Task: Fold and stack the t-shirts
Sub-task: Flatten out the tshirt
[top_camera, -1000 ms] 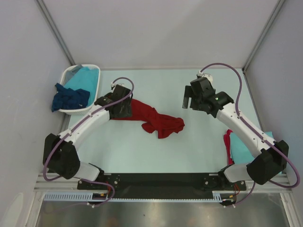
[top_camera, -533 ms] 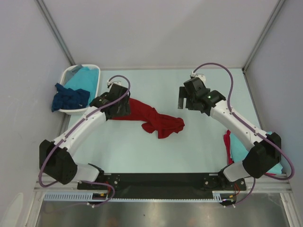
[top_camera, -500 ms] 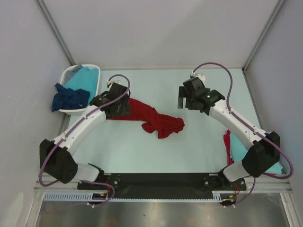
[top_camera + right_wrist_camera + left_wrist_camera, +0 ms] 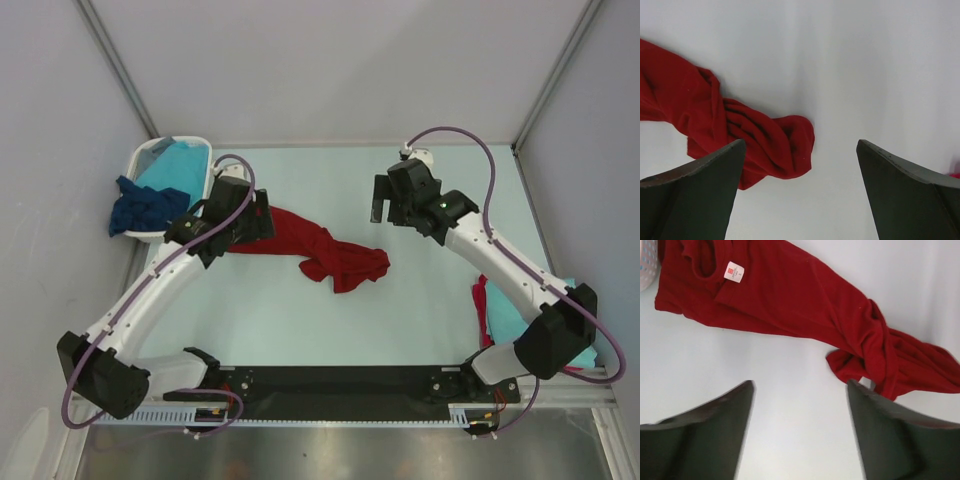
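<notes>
Left gripper (image 4: pixel 800 390) and right gripper (image 4: pixel 801 145) both hang with jaws spread wide and nothing between them. On the pale table (image 4: pixel 420 300), the dark red t-shirt (image 4: pixel 320 245) lies crumpled in a long strip near the middle, its collar end by the left gripper and its bunched end below the right one. A white basket (image 4: pixel 140 160) at the far left holds a turquoise t-shirt (image 4: pixel 178 162), and a navy t-shirt (image 4: pixel 145 208) spills over its left rim. Under the right arm lie a second turquoise shirt (image 4: pixel 508 325) and a second red shirt (image 4: pixel 481 300). A white label (image 4: pixel 733 271) shows at the collar.
</notes>
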{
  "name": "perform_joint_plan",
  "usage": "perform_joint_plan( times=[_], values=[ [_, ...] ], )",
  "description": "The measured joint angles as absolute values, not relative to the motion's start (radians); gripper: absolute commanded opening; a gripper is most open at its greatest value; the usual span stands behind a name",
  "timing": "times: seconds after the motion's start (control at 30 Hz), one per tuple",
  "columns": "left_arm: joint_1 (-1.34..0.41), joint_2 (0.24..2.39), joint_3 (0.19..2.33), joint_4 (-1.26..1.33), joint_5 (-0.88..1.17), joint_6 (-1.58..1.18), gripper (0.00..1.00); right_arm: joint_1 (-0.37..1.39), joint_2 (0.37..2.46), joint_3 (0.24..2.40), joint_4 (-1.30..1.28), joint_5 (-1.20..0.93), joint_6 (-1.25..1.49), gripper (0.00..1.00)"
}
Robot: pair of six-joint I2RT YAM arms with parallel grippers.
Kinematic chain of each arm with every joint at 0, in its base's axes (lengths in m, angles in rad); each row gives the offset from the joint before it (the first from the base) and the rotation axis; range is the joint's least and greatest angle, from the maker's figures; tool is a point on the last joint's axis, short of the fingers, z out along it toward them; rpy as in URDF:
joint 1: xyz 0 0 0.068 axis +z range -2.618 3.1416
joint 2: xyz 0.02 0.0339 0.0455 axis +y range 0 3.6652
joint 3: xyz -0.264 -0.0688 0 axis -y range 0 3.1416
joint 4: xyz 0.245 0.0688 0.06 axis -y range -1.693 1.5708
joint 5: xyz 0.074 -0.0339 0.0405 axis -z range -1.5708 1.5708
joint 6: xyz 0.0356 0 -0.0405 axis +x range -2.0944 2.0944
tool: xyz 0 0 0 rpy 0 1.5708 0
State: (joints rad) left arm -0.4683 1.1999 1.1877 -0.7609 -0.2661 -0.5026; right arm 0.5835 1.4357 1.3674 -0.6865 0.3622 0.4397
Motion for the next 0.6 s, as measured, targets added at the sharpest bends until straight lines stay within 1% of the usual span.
perform_joint_plan(
  times=[0.13,0.2,0.27,0.33,0.4,0.43,0.5,0.53,0.6],
  values=[
    [-0.468,1.206,1.155,-0.75,-0.27,-0.507,0.9,0.597,1.481,1.363,-0.715,0.349,0.434,0.96],
    [-0.468,1.208,1.143,-0.748,-0.276,-0.512,0.85,0.623,1.485,1.348,-0.723,0.352,0.433,0.95],
    [-0.468,1.208,1.131,-0.743,-0.277,-0.523,0.81,0.675,1.484,1.335,-0.731,0.363,0.436,0.91],
    [-0.468,1.208,1.121,-0.741,-0.276,-0.53,0.79,0.719,1.484,1.33,-0.742,0.374,0.451,0.88],
    [-0.468,1.208,1.117,-0.741,-0.276,-0.533,0.77,0.753,1.484,1.328,-0.752,0.392,0.48,0.82],
    [-0.468,1.208,1.116,-0.739,-0.275,-0.533,0.77,0.762,1.484,1.328,-0.757,0.402,0.498,0.77],
    [-0.468,1.208,1.116,-0.735,-0.274,-0.532,0.75,0.773,1.484,1.328,-0.776,0.419,0.534,0.73],
    [-0.47,1.208,1.116,-0.733,-0.276,-0.53,0.73,0.783,1.484,1.327,-0.785,0.435,0.557,0.68],
    [-0.477,1.208,1.115,-0.728,-0.284,-0.53,0.72,0.796,1.484,1.319,-0.793,0.462,0.593,0.55]
  ],
)
